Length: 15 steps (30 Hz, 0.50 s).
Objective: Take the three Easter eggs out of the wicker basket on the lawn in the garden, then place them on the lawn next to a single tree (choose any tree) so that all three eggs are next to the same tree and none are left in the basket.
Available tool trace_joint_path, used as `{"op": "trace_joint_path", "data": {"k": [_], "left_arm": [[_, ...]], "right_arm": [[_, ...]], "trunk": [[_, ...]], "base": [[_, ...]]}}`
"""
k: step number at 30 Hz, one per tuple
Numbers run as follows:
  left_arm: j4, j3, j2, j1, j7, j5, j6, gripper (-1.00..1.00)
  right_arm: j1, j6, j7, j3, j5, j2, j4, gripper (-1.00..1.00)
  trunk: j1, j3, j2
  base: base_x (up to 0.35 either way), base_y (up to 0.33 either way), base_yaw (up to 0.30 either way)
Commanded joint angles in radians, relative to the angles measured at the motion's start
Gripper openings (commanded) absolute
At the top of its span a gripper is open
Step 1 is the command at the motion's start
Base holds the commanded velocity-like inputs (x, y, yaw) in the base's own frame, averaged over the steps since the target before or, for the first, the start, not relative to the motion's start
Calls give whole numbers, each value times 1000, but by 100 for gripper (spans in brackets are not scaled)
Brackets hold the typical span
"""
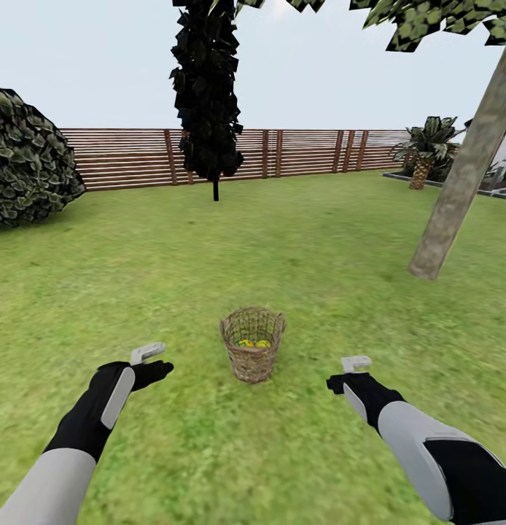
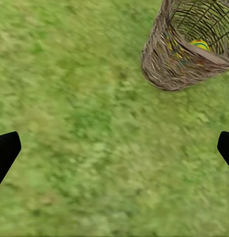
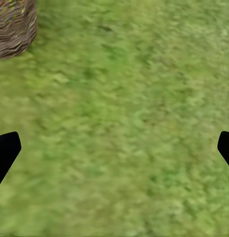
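Standing on the lawn (image 1: 209, 255) ahead of the robot and between its two arms, the wicker basket (image 1: 252, 355) is upright with its open mouth up. Down inside it lie the Easter eggs (image 1: 254, 343); two yellow shapes show through the rim in the head view, and I cannot tell from here whether a third is under them. From the left wrist camera the basket (image 2: 163, 59) is seen from the side and above, with one yellow egg with a blue-green band (image 2: 199, 44) visible inside and more colour showing through the weave. The right wrist camera catches just a corner of the basket (image 3: 15, 29) at the edge of the grass (image 3: 124, 118).

The left gripper (image 1: 152, 363) hangs over the grass to the left of the basket, well apart from it. Its dark fingertips (image 2: 5, 153) sit at opposite edges of the wrist picture with bare grass between them, so it is spread wide and holds nothing. The right gripper (image 1: 348, 373) hangs to the right of the basket, also apart from it, and its fingertips (image 3: 5, 153) are likewise far apart over grass, spread and empty.

Further out, a tree (image 1: 464, 168) with a thick grey-brown trunk leans up from the lawn to the right beyond the basket. A dark narrow cypress (image 1: 207, 95) stands farther back near the slatted wooden fence (image 1: 304, 152). A round bush (image 1: 27, 160) sits at the left, and a short palm (image 1: 426, 149) at the far right by the fence.
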Motion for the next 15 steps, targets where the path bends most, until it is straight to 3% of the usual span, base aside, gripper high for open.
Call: {"op": "trace_joint_path", "data": {"k": [1,15], "left_arm": [[-2,-1,0,-1,8,11,4,100],[0,-1,-1,-1,8,11,5,100]], "right_arm": [[0,8,-1,0,10,0,-2,100],[1,9,-1,3,9,3,-2,100]], "trunk": [[1,-1,-1],[1,-1,-1]], "base": [[320,0,0],[320,0,0]]}}
